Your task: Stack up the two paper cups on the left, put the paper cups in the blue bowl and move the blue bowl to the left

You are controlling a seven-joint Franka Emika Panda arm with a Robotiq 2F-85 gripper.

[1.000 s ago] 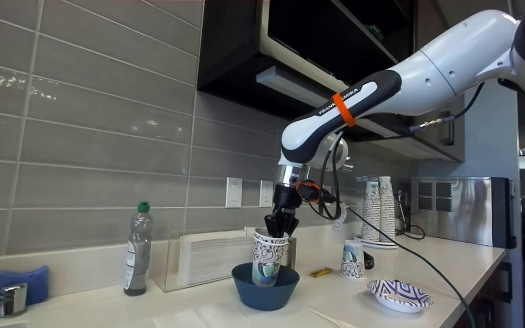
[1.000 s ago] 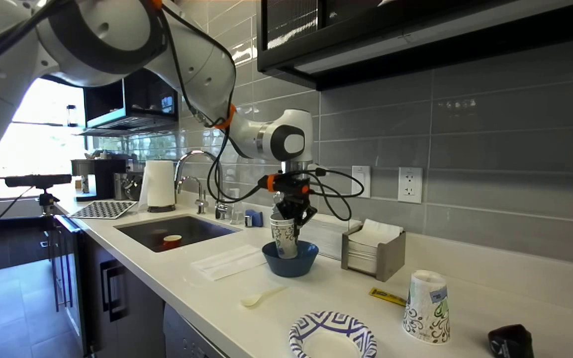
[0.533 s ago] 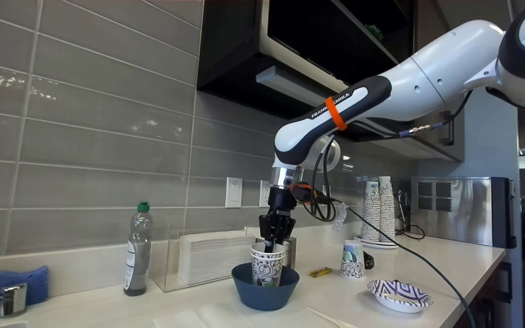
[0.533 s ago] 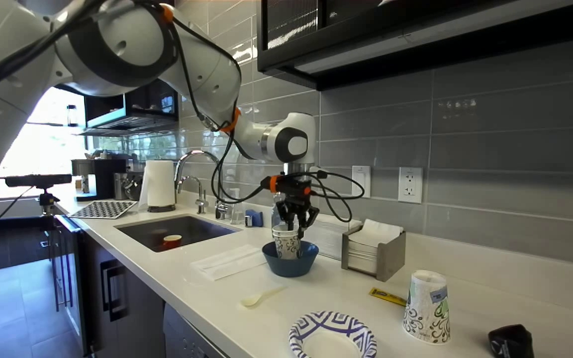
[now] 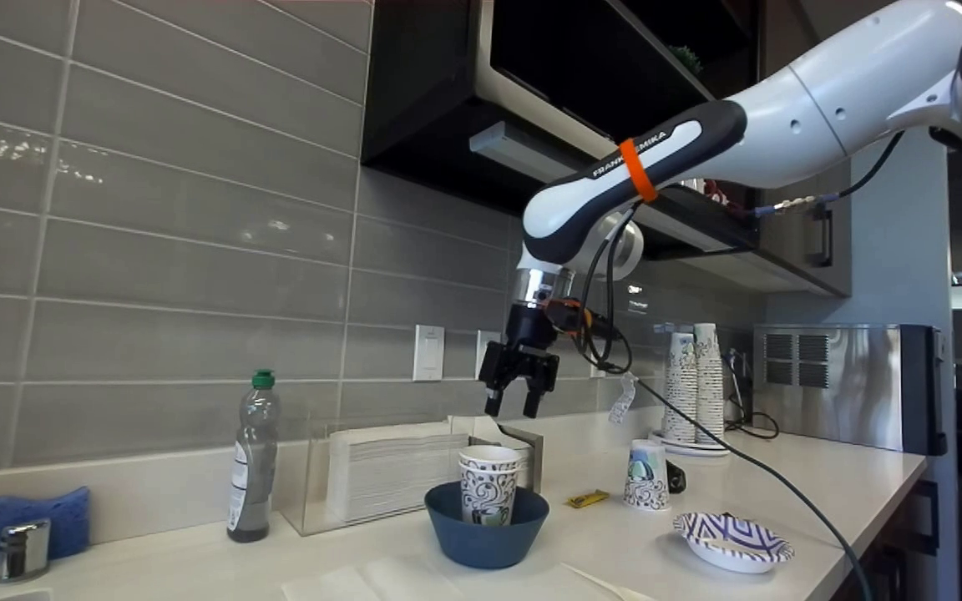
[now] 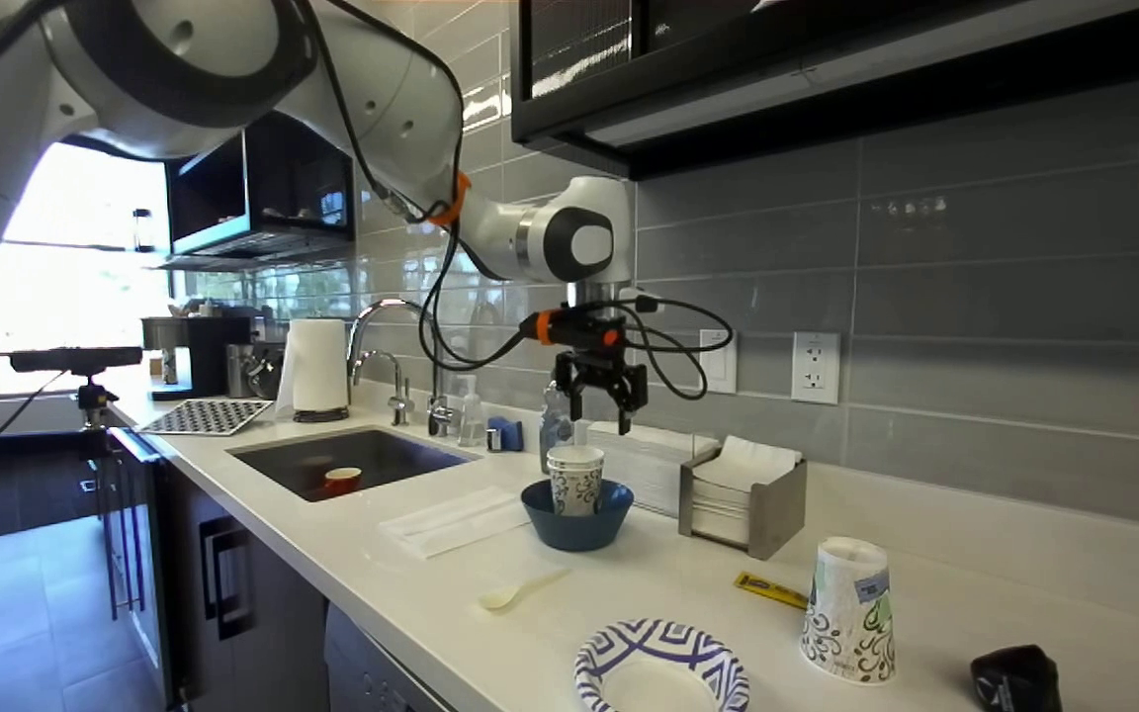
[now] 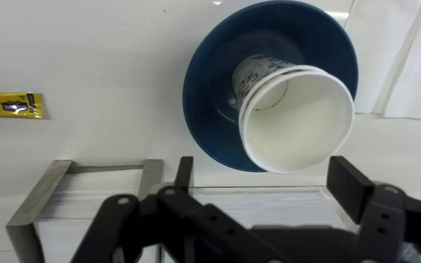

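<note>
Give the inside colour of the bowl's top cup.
White; the top cup shows best in the wrist view.

The window [image 6: 85, 267] is totally blown out in an exterior view, with the floor [image 6: 26, 613] glowing pale blue at lower left. Glossy wall tiles [image 5: 189, 259] catch little blobs of glare in both exterior views, while the upper cabinets [image 5: 422, 92] pretty much sink to black. Wrist view's kinda soft: faint shading beside the blue bowl [image 7: 204, 109], a couple of bright glints on the counter [image 7: 122, 58] up top, and the dark gripper [image 7: 261, 164] a bit blurry along the bottom edge.
</note>
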